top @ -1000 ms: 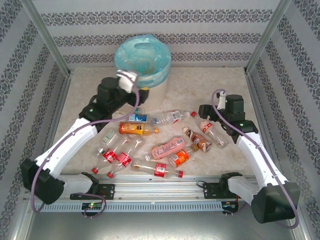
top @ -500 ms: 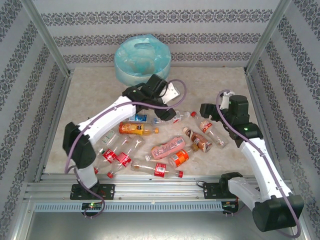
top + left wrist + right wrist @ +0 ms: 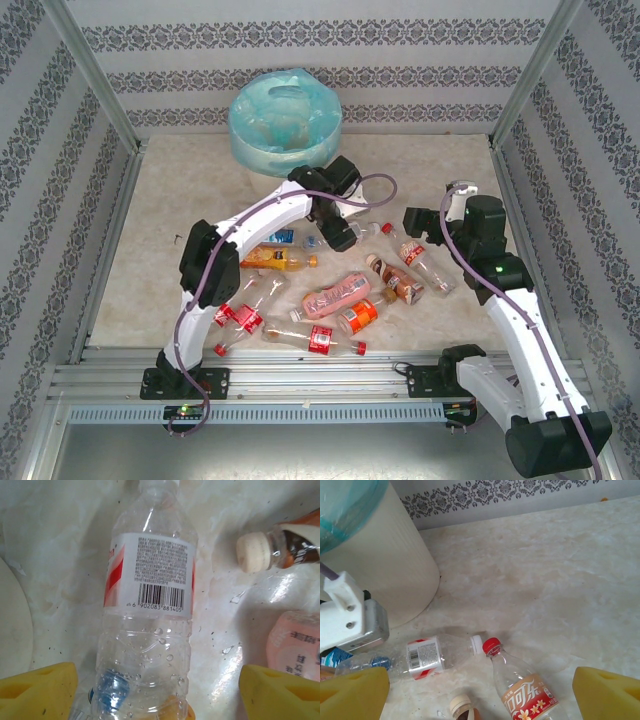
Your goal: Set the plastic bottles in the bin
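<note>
Top external, bin: round cream-white plastic bin (image 3: 250, 150) with a light blue bag liner is standing at the far side of the marbled table (image 3: 170, 200).
Top external, bottles: small plastic bottles are lying scattered between the arms, outside the bin; among them an orange bottle (image 3: 275, 258), a pink bottle (image 3: 335, 297) and a brown bottle (image 3: 395, 280).
Top external, left gripper: left gripper (image 3: 340, 238) is reaching down over a clear bottle with a red-and-white label (image 3: 358, 232), near the bin's foot.
Top external, right gripper: right gripper (image 3: 412, 222) is hovering just beside a clear red-capped bottle (image 3: 430, 270).
Left wrist, left gripper: yellow pads (image 3: 37, 690) are standing wide apart; the clear bottle (image 3: 150, 605) is lying between them, touching neither.
Left wrist, neighbours: brown bottle (image 3: 295, 545), cream cap pointing in, and pink bottle (image 3: 295, 640) are lying to the right.
Right wrist, right gripper: yellow pads (image 3: 352, 695) are standing wide apart, gripping nothing.
Right wrist, bin: bin (image 3: 385, 570) is rising at the left; the clear bottle (image 3: 435, 655) is lying near its foot, its white cap almost meeting the red-capped bottle (image 3: 520, 690).
</note>
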